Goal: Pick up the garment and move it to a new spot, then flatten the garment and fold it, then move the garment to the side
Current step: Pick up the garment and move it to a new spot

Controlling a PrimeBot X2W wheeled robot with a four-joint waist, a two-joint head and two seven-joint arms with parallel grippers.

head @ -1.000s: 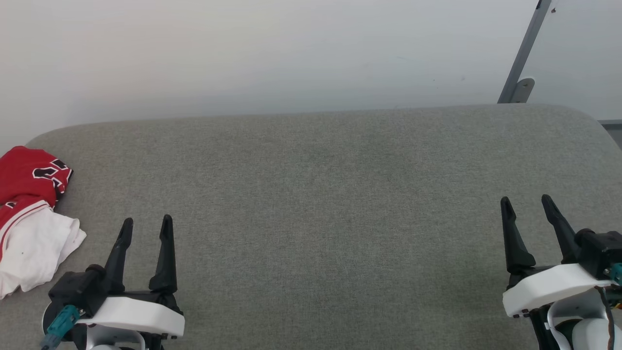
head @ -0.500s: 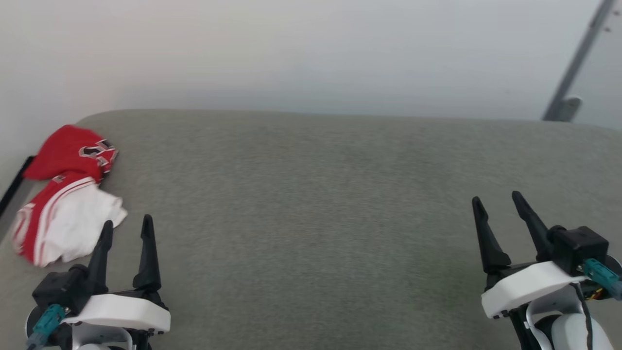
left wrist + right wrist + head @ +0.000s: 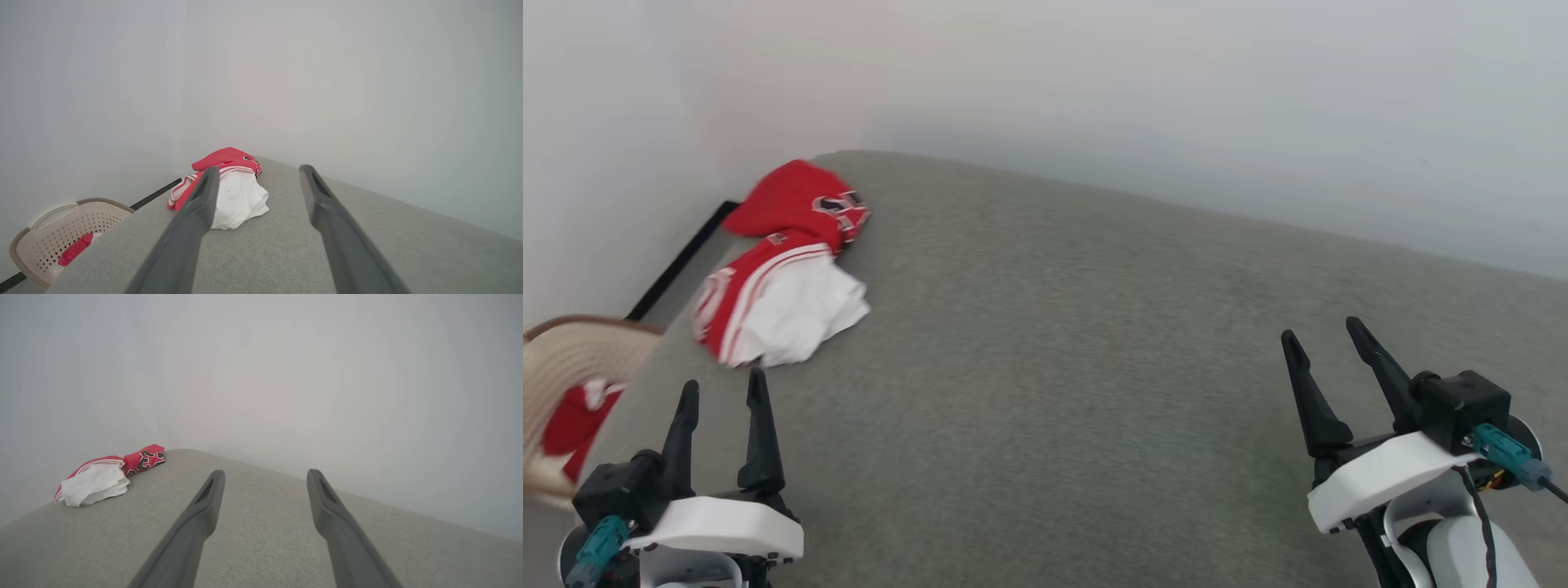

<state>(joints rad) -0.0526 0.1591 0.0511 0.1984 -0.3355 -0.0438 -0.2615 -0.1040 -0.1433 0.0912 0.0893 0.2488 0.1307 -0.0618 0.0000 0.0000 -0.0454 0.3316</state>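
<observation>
So nothing is done yet: the shirt (image 3: pixel 784 269) lies crumpled at upper left, my left gripper (image 3: pixel 724 378) and right gripper (image 3: pixel 1319 328) gape empty; lifting, flattening, folding all wait.

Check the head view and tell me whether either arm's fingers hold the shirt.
No, the shirt lies crumpled on the grey cushion, apart from the open left fingers and the open right fingers.

One garment (image 3: pixel 784 286), one basket (image 3: pixel 572 359), one red cloth (image 3: pixel 564 420), one grey padded top (image 3: pixel 1054 367), two grippers: left gripper (image 3: pixel 724 378), right gripper (image 3: pixel 1319 327).
</observation>
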